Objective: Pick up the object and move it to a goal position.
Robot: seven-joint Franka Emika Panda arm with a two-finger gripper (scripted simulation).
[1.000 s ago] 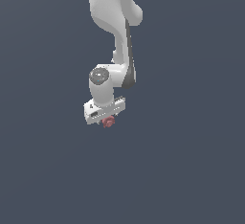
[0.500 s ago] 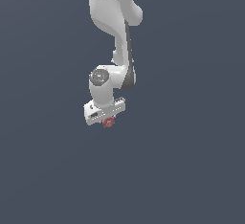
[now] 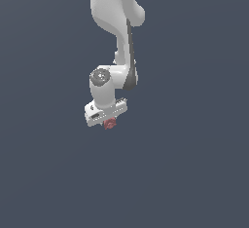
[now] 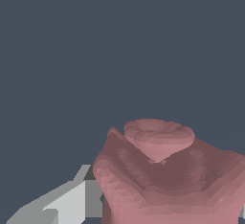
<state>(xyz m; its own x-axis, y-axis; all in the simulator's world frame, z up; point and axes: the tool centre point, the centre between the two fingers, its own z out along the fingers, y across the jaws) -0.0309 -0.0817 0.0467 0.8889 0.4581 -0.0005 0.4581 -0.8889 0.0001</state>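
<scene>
The white Panda arm [image 3: 116,22] comes down from the upper edge of the exterior view against a plain dark slate-blue backdrop, with its wrist joint [image 3: 101,78] turned toward the camera and its hand [image 3: 110,122] pointing downward. The pinkish-red object [image 3: 111,123] sits directly under the white body of the hand, touching it, a tiny lumpy thing much smaller than the hand itself. From this view the fingers are mostly hidden behind the hand body and the object, so the gap between them cannot be read here.

In the wrist view the object [image 4: 162,170] fills much of the frame close to the camera: a knobbly pinkish-red mass with ridged, faceted sides and a rounded cap-like bump at its far end. One pale grey finger [image 4: 67,201] shows beside it, with its inner face lying right against the side of the object. The opposite finger is barely in view at the picture's edge, too little to describe. The hand appears spread wide around the object, holding it between the fingers.

Nothing else shows around the arm; the backdrop is uniform in both views, and no surface edge or shadow tells whether the object rests on anything or hangs clear
</scene>
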